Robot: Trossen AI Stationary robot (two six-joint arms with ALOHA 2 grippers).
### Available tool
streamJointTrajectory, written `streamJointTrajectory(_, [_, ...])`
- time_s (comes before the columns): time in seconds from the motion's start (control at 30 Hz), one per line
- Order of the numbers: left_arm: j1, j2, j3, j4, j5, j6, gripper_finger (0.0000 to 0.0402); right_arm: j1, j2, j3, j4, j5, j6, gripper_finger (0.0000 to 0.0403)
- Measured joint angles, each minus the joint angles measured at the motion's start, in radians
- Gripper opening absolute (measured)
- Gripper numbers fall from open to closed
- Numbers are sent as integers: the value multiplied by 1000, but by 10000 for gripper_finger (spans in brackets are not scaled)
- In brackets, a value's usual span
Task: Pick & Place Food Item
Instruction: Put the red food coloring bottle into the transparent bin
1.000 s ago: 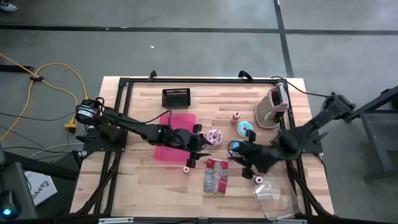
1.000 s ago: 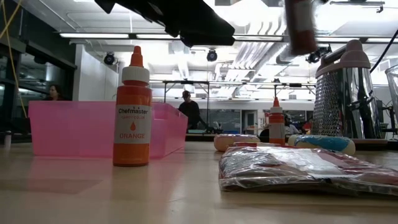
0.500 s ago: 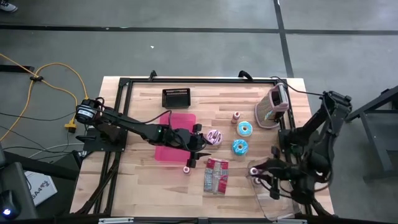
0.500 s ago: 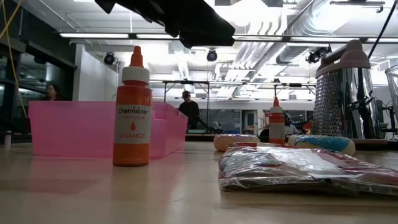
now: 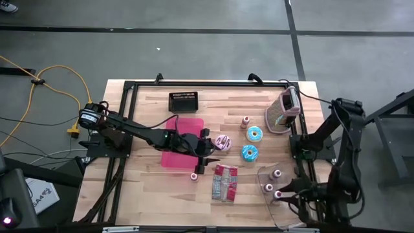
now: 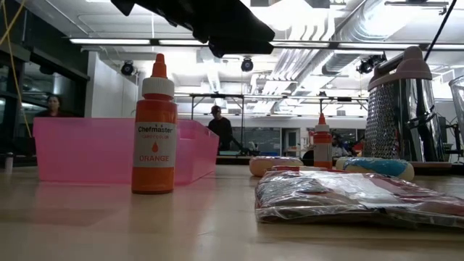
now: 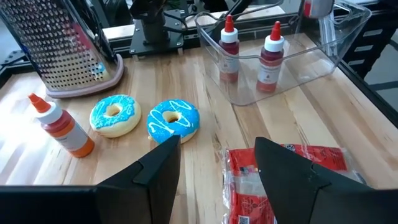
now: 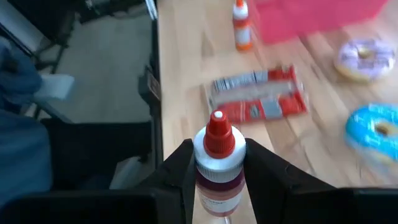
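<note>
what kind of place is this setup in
Probably a robotics lab or open workshop. A black-framed wooden table stands on a bare concrete floor, a yellow cable trails beside it, and the low view shows exposed ceiling ducts with people working behind.

Orange bottle (image 6: 154, 127) upright beside pink bin (image 6: 94, 148); packet (image 6: 355, 194) right, grater (image 6: 402, 109) behind.

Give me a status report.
Right end effector shut on red-capped dark sauce bottle, over clear plastic bin. Left end effector open, idle. Nothing blocking.
</note>
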Motion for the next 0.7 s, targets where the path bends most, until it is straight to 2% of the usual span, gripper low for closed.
streamJointTrajectory(0.23, [0,0,0,11,0,-9,198,39,121,0,-100,-22,224,99])
streamJointTrajectory(0.7, [0,0,0,17,0,-12,198,20,286,0,-88,-53,407,99])
